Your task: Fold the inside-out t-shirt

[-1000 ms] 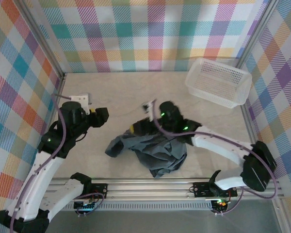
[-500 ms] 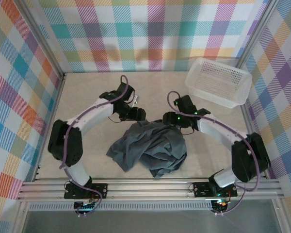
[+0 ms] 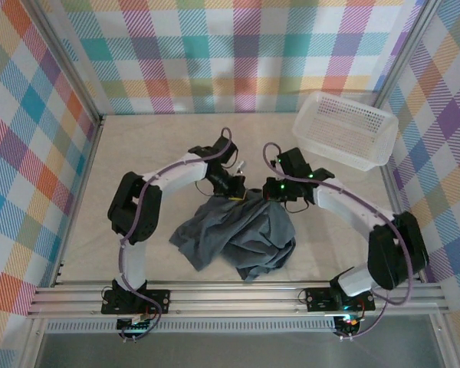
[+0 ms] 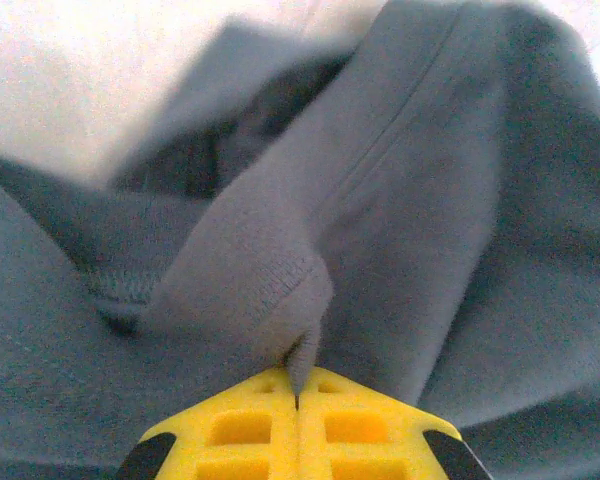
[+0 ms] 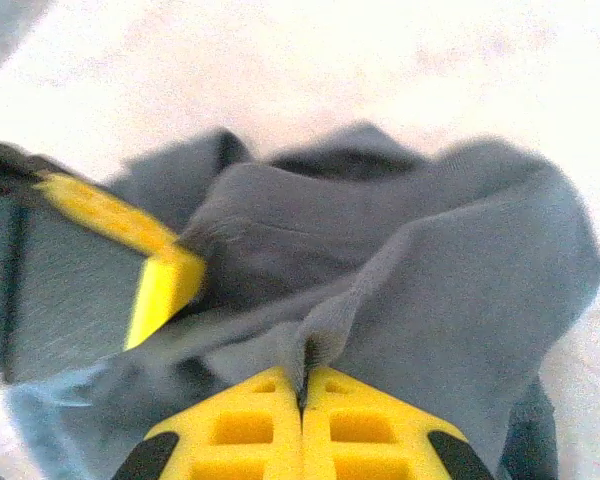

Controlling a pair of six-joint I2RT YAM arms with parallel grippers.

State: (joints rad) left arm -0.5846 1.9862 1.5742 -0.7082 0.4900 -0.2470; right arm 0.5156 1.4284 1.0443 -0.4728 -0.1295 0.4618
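We note the dark slate-grey soft cloth t-shirt (image 3: 241, 234) lying crumpled in a heap at the middle of the pale table (image 3: 138, 153). Both arms reach to its far edge. Left gripper (image 4: 297, 398): yellow fingers clenched on a hemmed fold of the cloth. Right gripper (image 5: 305, 378): pinched tight on a ridge of grey fabric, just beside the left. White mesh plastic basket (image 3: 345, 130) well apart, far right corner.

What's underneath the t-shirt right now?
The t-shirt lies bunched on the table, the left gripper and right gripper each pinching a fold at its far edge. Whatever lies beneath the cloth is covered.
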